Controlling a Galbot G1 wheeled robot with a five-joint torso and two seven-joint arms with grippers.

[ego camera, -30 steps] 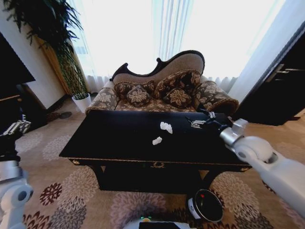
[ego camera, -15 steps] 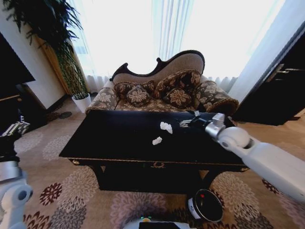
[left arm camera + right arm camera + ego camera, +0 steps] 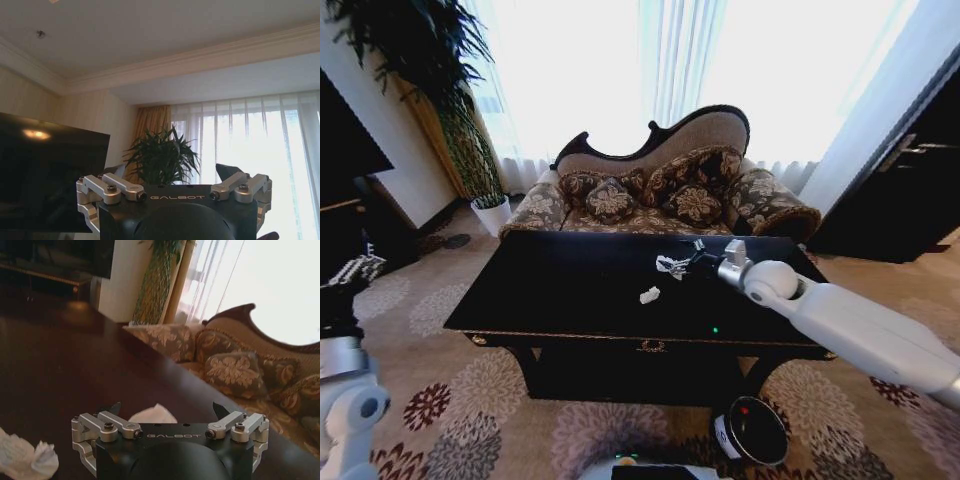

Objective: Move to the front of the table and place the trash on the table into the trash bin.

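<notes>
Now: right gripper over a crumpled paper on the black table

Far left, the left gripper [image 3: 350,270] is parked off the table [image 3: 560,300], fingers spread wide. On the tabletop lie two crumpled white paper bits. The nearer paper [image 3: 649,295] sits mid-table. The farther paper [image 3: 668,265] lies between the spread, empty fingers of the right gripper [image 3: 688,266]. Both bits look light, soft and easily crushed; pinching across the middle should hold. Bare tabletop surrounds them, edges well away. The trash bin [image 3: 752,432] stands on the floor below the front right edge.
</notes>
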